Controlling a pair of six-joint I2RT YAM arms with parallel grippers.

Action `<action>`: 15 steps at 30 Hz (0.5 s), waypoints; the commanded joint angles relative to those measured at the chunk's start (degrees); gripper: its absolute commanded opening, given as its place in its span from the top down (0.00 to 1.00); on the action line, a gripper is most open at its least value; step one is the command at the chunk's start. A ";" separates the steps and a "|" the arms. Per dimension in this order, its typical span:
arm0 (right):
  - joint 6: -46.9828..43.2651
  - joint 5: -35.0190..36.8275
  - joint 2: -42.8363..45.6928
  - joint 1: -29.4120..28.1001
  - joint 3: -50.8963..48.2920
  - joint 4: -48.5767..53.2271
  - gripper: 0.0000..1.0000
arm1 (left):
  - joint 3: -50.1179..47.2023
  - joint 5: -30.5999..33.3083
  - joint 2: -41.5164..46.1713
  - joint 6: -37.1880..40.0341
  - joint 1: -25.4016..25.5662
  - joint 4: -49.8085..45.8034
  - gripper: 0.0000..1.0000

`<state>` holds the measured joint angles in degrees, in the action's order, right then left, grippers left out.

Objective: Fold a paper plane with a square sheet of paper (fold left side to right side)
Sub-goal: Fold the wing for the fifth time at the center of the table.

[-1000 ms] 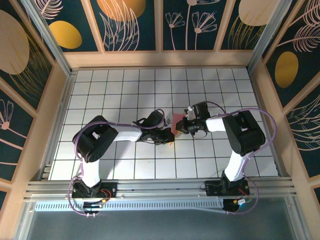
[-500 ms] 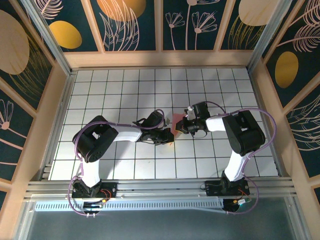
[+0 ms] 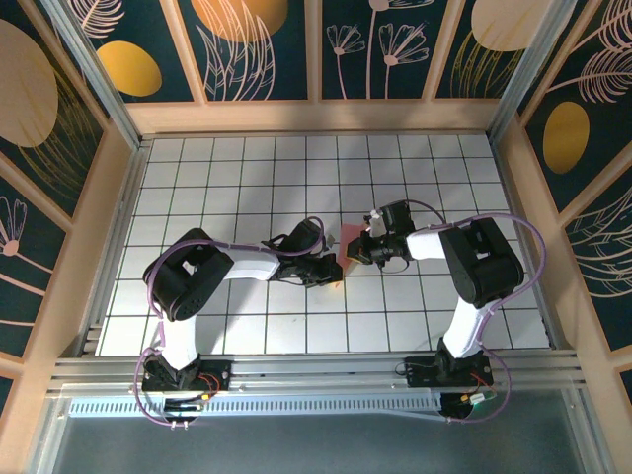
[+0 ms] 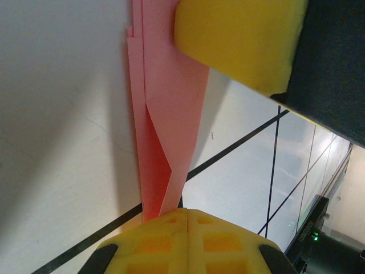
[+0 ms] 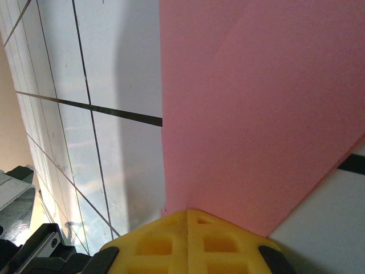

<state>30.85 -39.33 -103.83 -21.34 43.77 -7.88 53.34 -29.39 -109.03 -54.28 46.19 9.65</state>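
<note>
Table [image 3: 197,168] first, since it's the biggest thing: glossy white square tiles with thin dark grid lines, boxed in by pale wood rails and dark wall panels [image 3: 257,49] painted with orange blobs and outline flowers. Both arms are white and black with purple cables looped along them. The left arm [image 3: 197,272] and right arm [image 3: 474,257] bend inward, so their tips nearly meet around the middle of the grid.

Between those tips is the paper [image 3: 348,245], a small salmon-pink patch from above, slightly right of centre. Up close it's thin, matte and totally plain, no print. In the left wrist view the paper [image 4: 165,114] is a narrow stacked strip lying over the tile. You can see several layers at its left edge and a crisp diagonal crease cutting down to a point. In the right wrist view the paper [image 5: 256,114] is a broad flat face with one faint diagonal fold line and a dead-straight left edge.

The left gripper [image 4: 188,216] has its yellow waffle-textured foam pads pressed together, resting on the strip's lower end just left of the seam. The right gripper [image 5: 188,212] is the same deal, pads closed and pressing on the pink sheet where it narrows. From above, the left gripper [image 3: 329,267] and right gripper [image 3: 361,247] sit just beside each other. A smooth yellow foam block [image 4: 239,40] on a black mount overlaps the strip's upper end in the left wrist view.
</note>
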 commanded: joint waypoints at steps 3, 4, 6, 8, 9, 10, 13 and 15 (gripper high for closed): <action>-2.62 10.50 -5.41 0.05 -1.91 5.72 1.00 | -1.04 -0.22 -1.17 -0.07 0.21 -0.51 1.00; -2.63 10.50 -5.41 0.04 -1.93 5.76 1.00 | -1.05 -0.25 -1.26 -0.06 0.24 -0.42 1.00; -2.63 10.43 -5.33 -0.04 -1.93 5.60 1.00 | -1.06 -0.30 -1.44 -0.10 0.29 -0.42 1.00; -2.64 10.42 -5.28 0.01 -1.98 5.61 1.00 | -1.01 -0.48 -1.61 -0.05 0.31 -0.50 1.00; -2.63 10.42 -5.29 0.04 -2.01 5.69 1.00 | -0.94 -0.45 -1.70 -0.04 0.47 -0.59 1.00; -2.64 10.43 -5.32 0.03 -1.93 5.68 1.00 | -0.91 -0.40 -1.79 -0.10 0.50 -0.68 1.00; -2.64 10.49 -5.18 -0.06 -1.91 5.80 1.00 | -0.88 0.03 -1.97 -0.03 0.58 -1.18 1.00; -2.64 10.50 -5.23 0.03 -1.86 5.85 1.00 | -0.88 0.34 -1.93 0.21 0.73 -1.62 1.00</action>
<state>30.55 -39.35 -103.83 -21.34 43.77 -7.86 53.23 -29.34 -109.69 -54.28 46.39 10.09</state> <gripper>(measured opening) 0.047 0.043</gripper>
